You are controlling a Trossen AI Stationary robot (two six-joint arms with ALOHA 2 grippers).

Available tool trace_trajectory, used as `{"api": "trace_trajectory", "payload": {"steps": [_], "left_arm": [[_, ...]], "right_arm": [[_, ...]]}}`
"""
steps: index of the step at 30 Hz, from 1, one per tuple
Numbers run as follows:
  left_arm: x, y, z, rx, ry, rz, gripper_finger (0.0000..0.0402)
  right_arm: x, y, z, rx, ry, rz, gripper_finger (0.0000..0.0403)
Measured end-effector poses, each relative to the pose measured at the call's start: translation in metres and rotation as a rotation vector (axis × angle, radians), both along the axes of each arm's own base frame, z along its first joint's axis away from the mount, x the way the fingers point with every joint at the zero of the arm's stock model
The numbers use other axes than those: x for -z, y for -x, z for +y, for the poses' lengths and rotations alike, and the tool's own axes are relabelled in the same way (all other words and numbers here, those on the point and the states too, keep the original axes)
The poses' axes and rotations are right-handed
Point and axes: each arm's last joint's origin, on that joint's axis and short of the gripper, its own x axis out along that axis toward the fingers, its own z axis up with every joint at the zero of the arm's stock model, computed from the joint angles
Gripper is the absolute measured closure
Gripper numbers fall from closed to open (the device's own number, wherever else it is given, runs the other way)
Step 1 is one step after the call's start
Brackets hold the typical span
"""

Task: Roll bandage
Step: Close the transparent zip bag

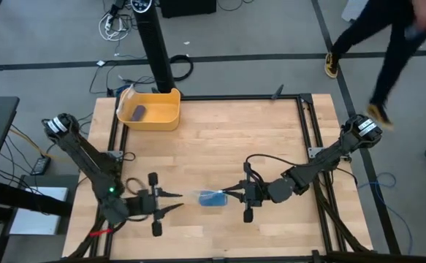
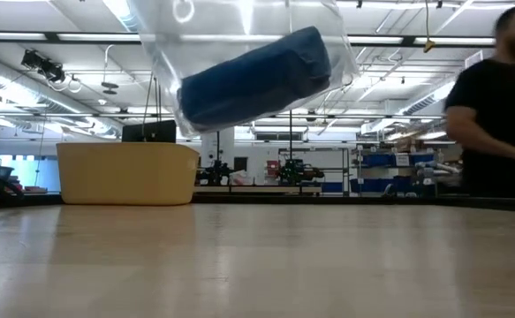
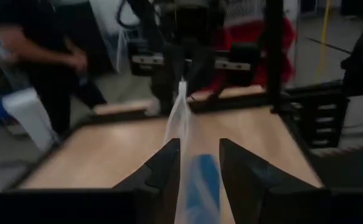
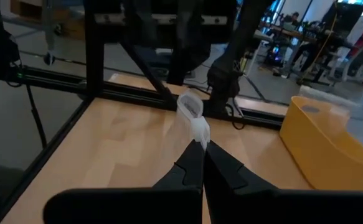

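Observation:
The bandage (image 2: pixel 257 75), a bright blue roll, lies tilted inside a clear plastic bag (image 1: pixel 211 197) that hangs well above the table near its front middle. My right gripper (image 1: pixel 231 194) is shut on the bag's right end. My left gripper (image 1: pixel 181 201) stands open just left of the bag. In the left wrist view the bag (image 3: pixel 182 124) and the blue roll (image 3: pixel 201 186) show in the gap between its fingers, but the high view shows the fingertips short of the plastic. My right gripper pinches a crinkled end of the clear bag (image 4: pixel 195 126) between its two shut fingers. The fingers come about level from the table's right side. The bag is lifted clear of the table, with the blue roll tilted inside it.
A yellow bin (image 1: pixel 151 109) holding a small dark purple block (image 1: pixel 139 112) stands at the far left, beside a black post (image 1: pixel 156 51). A person (image 1: pixel 388 44) moves beyond the table's far right corner. Bare wood lies between the bin and the grippers.

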Motion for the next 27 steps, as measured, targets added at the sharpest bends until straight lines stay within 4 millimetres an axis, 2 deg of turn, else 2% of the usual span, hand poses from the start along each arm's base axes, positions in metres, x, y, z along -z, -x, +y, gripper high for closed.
{"api": "trace_trajectory", "payload": {"steps": [5,12,18,27], "left_arm": [[-0.027,-0.023,0.008,0.013,0.059,0.147,0.0296],[-0.051,-0.054,0.030,0.044,0.121,0.177,0.0317],[-0.042,-0.077,0.046,0.090,0.112,0.239,0.0314],[-0.023,-0.101,0.048,0.082,0.047,0.256,0.0267]], "right_arm": [[0.001,-0.005,-0.008,-0.008,-0.009,0.010,0.0403],[0.003,-0.007,-0.012,-0.021,0.030,0.037,0.0403],[0.007,-0.007,-0.015,-0.011,0.090,0.071,0.0403],[0.009,-0.008,-0.019,0.023,0.110,0.091,0.0403]]}}
